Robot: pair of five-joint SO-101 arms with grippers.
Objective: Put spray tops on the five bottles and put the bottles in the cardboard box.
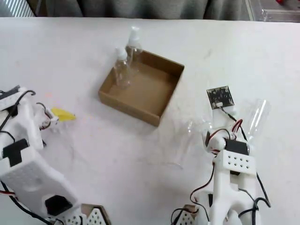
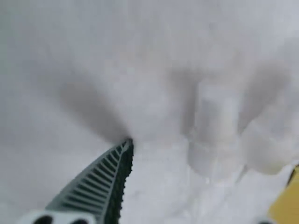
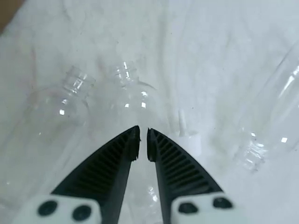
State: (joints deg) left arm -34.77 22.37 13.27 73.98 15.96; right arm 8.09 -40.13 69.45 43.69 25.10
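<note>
The cardboard box [image 1: 161, 101] lies open mid-table, and two clear bottles with white spray tops [image 1: 123, 65] [image 1: 134, 43] stand in its far left corner. My right gripper [image 3: 142, 141] is shut with nothing between its black fingers, held low over a capless clear bottle [image 3: 131, 91] lying on the table. A second capless bottle [image 3: 65, 95] and a third [image 3: 268, 128] lie on either side, and a loose white spray top [image 3: 190, 139] rests beside the fingers. My left gripper [image 2: 205, 168] is open close over the table, with blurred white spray tops [image 2: 212, 135] before it.
The right arm [image 1: 232, 164] stands at the front right, with a small circuit board [image 1: 220, 97] just beyond it. The left arm [image 1: 23, 154] fills the front left, its yellow fingertip [image 1: 62, 114] pointing toward the box. Bare white tabletop surrounds the box.
</note>
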